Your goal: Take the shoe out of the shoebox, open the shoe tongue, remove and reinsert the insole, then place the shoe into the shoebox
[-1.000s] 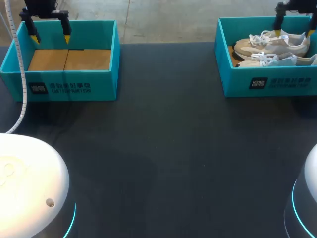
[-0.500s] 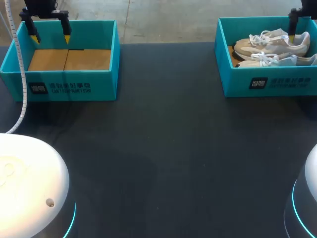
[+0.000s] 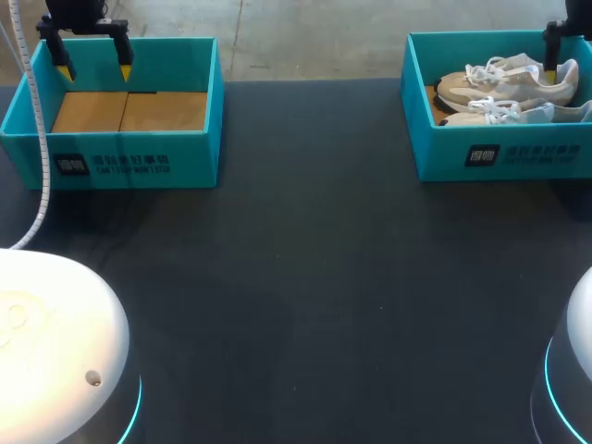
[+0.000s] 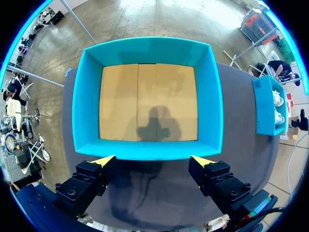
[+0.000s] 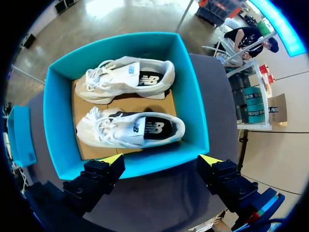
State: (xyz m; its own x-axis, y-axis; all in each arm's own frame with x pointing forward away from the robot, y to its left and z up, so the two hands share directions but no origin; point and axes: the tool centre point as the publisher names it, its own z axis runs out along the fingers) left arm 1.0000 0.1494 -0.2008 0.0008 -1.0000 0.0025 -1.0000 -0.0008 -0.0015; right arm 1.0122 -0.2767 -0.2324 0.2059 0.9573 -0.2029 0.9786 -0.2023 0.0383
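Note:
Two beige sneakers with white laces lie side by side in the teal shoebox (image 3: pixel 435 148) at the table's far right: one shoe (image 3: pixel 504 85) at the back, the other (image 3: pixel 509 111) nearer the front wall. My right gripper (image 5: pixel 161 159) hangs open above this box's (image 5: pixel 55 121) wall, both shoes (image 5: pixel 128 79) (image 5: pixel 130 128) ahead of its fingers. In the head view only one of its fingers (image 3: pixel 551 51) shows, at the picture's edge. My left gripper (image 3: pixel 93 67) is open over the far-left box.
A second teal shoebox (image 3: pixel 120 157) stands at the far left, holding only its cardboard floor (image 4: pixel 147 101); my left gripper (image 4: pixel 152 161) hovers over its near wall. Dark table surface (image 3: pixel 305 277) stretches between the boxes. The arms' white bases sit at the front corners.
My right gripper has shifted to the right above the shoe box, so one finger has left the head view. The left arm and both shoes have stayed put.

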